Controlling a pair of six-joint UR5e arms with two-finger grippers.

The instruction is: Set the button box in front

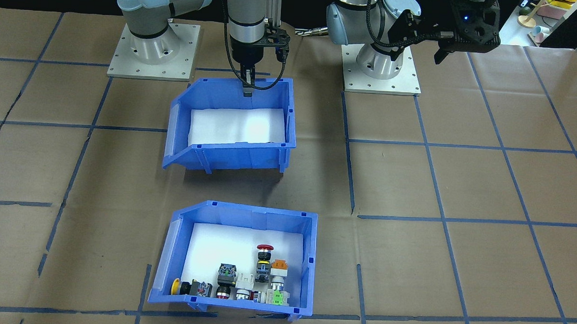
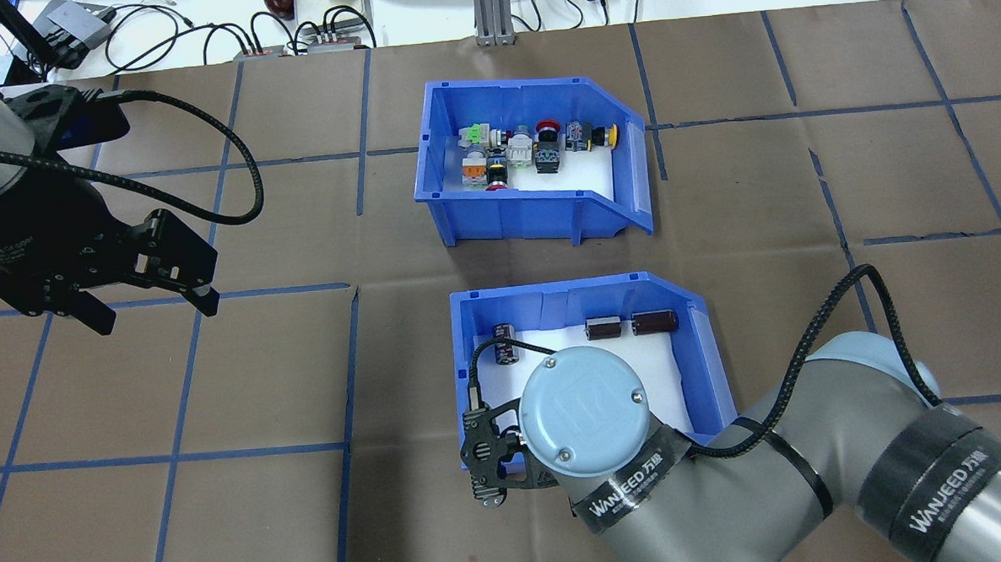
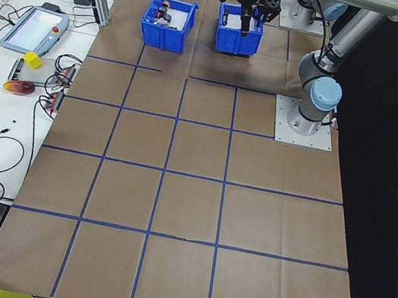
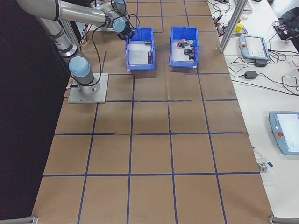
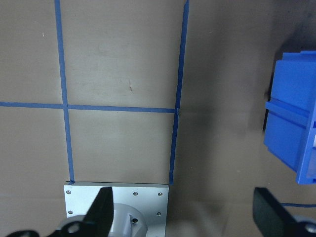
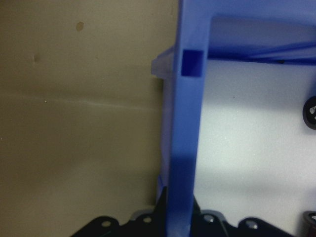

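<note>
The button box (image 1: 309,258) is a blue bin with white foam and several coloured push-buttons. It stands on the table's far side from the robot, also seen in the overhead view (image 2: 497,209). Closer to the robot is a matching blue bin (image 2: 706,348) holding dark cylinders. My right gripper (image 1: 247,87) is shut on the rear wall of that bin (image 6: 185,123), well away from the button box. My left gripper (image 2: 157,319) hangs open and empty above bare table on the left, its fingers (image 5: 101,210) spread wide.
Brown paper with a blue tape grid covers the table (image 1: 460,187). Two arm base plates (image 1: 153,56) sit at the robot's edge. Cables, a tablet (image 3: 35,27) and small devices lie on the white bench beyond the table. A blue bin corner (image 5: 291,128) shows beside the left gripper.
</note>
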